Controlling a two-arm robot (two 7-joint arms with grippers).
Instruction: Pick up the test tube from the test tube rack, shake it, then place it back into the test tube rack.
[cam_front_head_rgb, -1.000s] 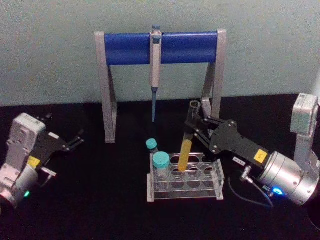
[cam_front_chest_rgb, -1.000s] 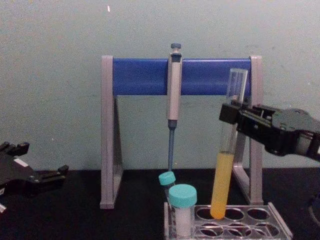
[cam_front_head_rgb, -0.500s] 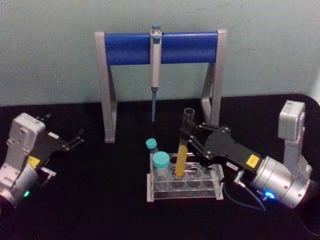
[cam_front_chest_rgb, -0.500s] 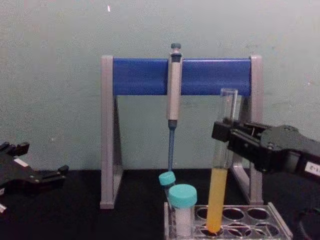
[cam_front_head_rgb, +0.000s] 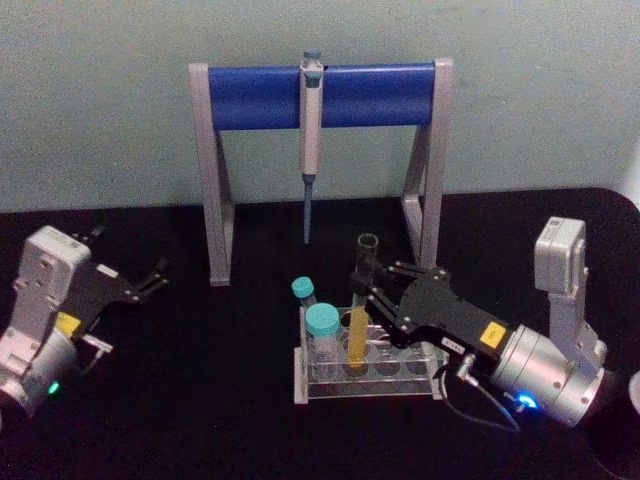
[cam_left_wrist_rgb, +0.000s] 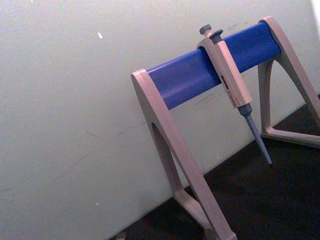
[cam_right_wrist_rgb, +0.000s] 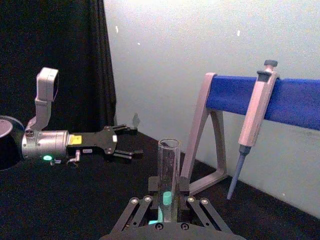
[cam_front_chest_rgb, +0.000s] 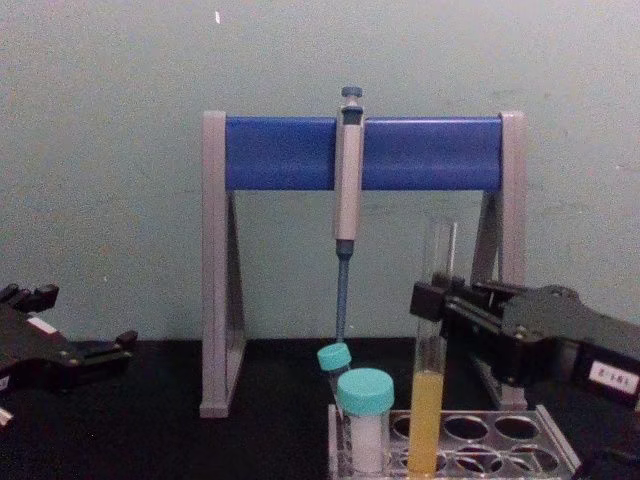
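The test tube (cam_front_head_rgb: 358, 322), clear glass with yellow-orange liquid in its lower part, stands upright in a front hole of the translucent test tube rack (cam_front_head_rgb: 422, 386), beside the teal-capped vials. My right gripper (cam_front_head_rgb: 368, 295) reaches in from the right and is shut on the test tube's clear middle, above the liquid. The chest view shows the test tube (cam_front_chest_rgb: 428, 410) with its bottom inside the rack (cam_front_chest_rgb: 560, 455) and the right gripper (cam_front_chest_rgb: 432, 300) clamping it. In the right wrist view the test tube (cam_right_wrist_rgb: 169, 165) rises between the fingers. My left gripper (cam_front_head_rgb: 132, 252) rests open at the far left.
A tall grey-legged stand with a blue crossbar (cam_front_head_rgb: 260, 95) stands behind the rack, and a grey-blue pipette (cam_front_head_rgb: 311, 130) hangs from it. Two white vials with teal caps (cam_front_head_rgb: 322, 322) sit at the rack's left end. Black tabletop lies open between the rack and the left arm.
My right gripper has come down and toward me with the test tube. The tube went from tilted above the rack to upright with its bottom in a front hole.
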